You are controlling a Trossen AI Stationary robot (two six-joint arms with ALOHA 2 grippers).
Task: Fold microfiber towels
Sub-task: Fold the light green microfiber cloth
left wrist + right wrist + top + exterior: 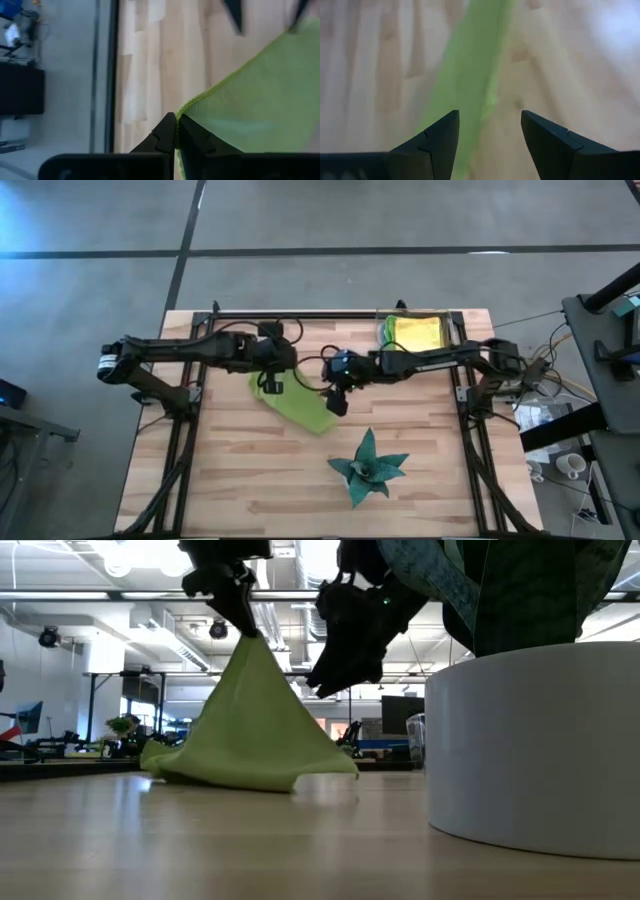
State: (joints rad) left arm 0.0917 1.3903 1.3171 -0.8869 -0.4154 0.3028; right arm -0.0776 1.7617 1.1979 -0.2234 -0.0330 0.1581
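A lime green microfiber towel (292, 404) is drawn up into a tent shape at the middle of the table, its lower part (250, 765) resting on the wood. My left gripper (270, 385) is shut on its raised point. My right gripper (338, 402) stands open just right of the towel's near end, and a strip of the green cloth (470, 75) shows below and ahead of its fingers without touching them. More towels lie stacked at the far right, a yellow one (416, 332) on top. My left gripper pinches a corner of the green towel (186, 107) between its two fingertips, where the stitched edge turns. The fingers come slanting down from the table's left. The towel hangs below them in a taut cone (250, 690), with its lower hem spread on the table.
A dark teal spiky plant (370, 467) in a white pot (530, 740) stands near the table's front, right of centre. Black frame rails (190, 395) run along the left, right and far edges. Bare wood lies at the front left.
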